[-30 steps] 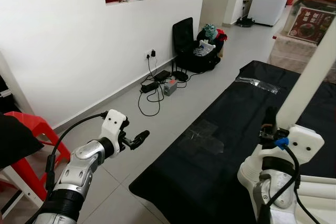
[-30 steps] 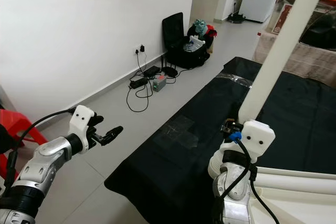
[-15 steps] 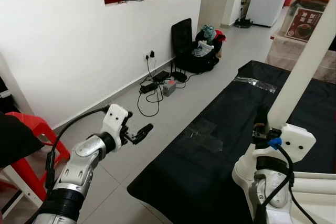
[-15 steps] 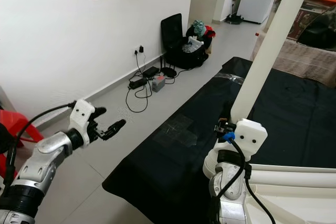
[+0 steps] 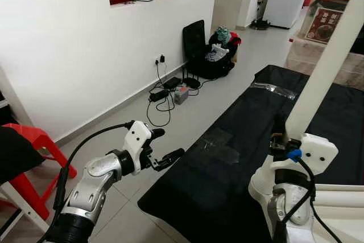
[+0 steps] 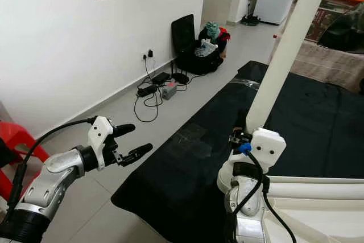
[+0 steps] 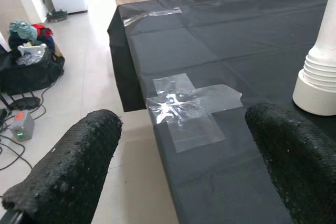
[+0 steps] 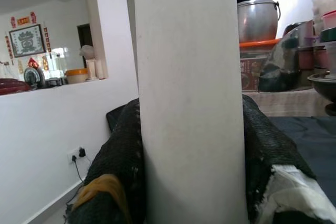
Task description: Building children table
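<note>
At the far left edge of the left eye view, a red plastic chair [image 5: 35, 143] stands against the white wall [image 5: 74, 49]. Just right of it, in the lower left of the frame, the left gripper [image 5: 165, 147] hangs over the grey tiled floor [image 5: 170, 115], its 2 black fingers [image 7: 73, 177] spread wide with nothing between them (its tips reach almost to the near edge of the black sheet). In the left wrist view, clear tape patches [image 7: 191, 103] lie on that sheet near its corner, and the ribbed white foot [image 7: 317, 85] of a table part stands on the cloth at the right edge of that frame.

In the upper middle of the left eye view, a black bag [image 5: 207, 61] stuffed with clothes sits on the floor by the wall, with a tangle of cables and adapters [image 5: 168, 92] trailing from a wall socket just left of it.

The black sheet [image 5: 227, 163] covers a table across the middle and right of the frame. In the lower right, the right gripper [image 5: 282, 135] is closed around a long white table leg [image 5: 327, 66], which rises tilted toward the upper right corner; the right wrist view shows both black fingers [image 8: 118, 166] pressed against the leg's 2 sides. A white table part [image 6: 318, 194] lies in the lower right corner.
</note>
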`<state>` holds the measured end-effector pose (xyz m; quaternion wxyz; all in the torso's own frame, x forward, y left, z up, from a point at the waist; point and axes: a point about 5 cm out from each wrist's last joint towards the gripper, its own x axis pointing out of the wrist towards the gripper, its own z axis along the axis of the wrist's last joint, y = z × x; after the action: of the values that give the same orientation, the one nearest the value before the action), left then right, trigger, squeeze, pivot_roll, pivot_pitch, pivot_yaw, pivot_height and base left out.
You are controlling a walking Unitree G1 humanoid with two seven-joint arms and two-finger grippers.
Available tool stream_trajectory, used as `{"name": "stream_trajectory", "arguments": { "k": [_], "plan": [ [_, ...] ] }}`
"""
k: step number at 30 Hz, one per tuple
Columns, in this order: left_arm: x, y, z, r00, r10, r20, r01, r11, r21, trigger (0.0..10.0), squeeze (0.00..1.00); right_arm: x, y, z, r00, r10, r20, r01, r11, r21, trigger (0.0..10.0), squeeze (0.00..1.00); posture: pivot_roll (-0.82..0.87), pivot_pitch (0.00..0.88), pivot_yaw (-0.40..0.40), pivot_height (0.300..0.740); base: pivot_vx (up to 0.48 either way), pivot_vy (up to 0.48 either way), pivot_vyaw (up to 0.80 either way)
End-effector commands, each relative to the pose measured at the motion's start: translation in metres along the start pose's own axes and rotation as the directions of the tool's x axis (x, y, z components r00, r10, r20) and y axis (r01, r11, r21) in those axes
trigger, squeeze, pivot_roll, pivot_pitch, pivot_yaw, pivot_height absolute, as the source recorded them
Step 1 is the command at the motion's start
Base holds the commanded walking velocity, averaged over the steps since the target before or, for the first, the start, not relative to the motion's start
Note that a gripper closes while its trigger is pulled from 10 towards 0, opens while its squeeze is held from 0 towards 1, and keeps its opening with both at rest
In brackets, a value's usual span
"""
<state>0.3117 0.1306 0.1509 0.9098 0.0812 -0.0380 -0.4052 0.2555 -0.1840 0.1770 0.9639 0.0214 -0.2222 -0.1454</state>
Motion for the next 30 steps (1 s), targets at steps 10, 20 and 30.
{"name": "stream_trajectory", "arguments": {
  "k": [10,20,30],
  "plan": [
    [-0.0041,-0.0013,-0.0036,1.0,-0.005,-0.019,0.005,1.0,-0.001,10.0,0.0,0.0039,0.0071,0.0086,0.996,0.048,0.075,-0.049,0.999,0.019,10.0,0.0,0.05,0.0,-0.019,0.74,0.0,0.0,0.0],
    [-0.0049,-0.001,-0.005,1.0,-0.003,-0.025,0.003,1.0,-0.002,10.0,0.0,0.0035,0.0045,0.0108,0.996,0.038,0.085,-0.039,0.999,0.012,10.0,0.16,0.05,0.0,-0.016,0.74,0.0,0.0,0.0],
    [-0.0054,-0.0005,-0.0057,1.0,0.0,-0.031,0.0,1.0,0.0,10.0,0.0,0.0043,0.0031,0.0093,0.997,0.031,0.075,-0.031,1.0,-0.002,10.0,0.09,0.05,0.0,-0.017,0.74,0.0,0.0,0.0]
  ]
}}
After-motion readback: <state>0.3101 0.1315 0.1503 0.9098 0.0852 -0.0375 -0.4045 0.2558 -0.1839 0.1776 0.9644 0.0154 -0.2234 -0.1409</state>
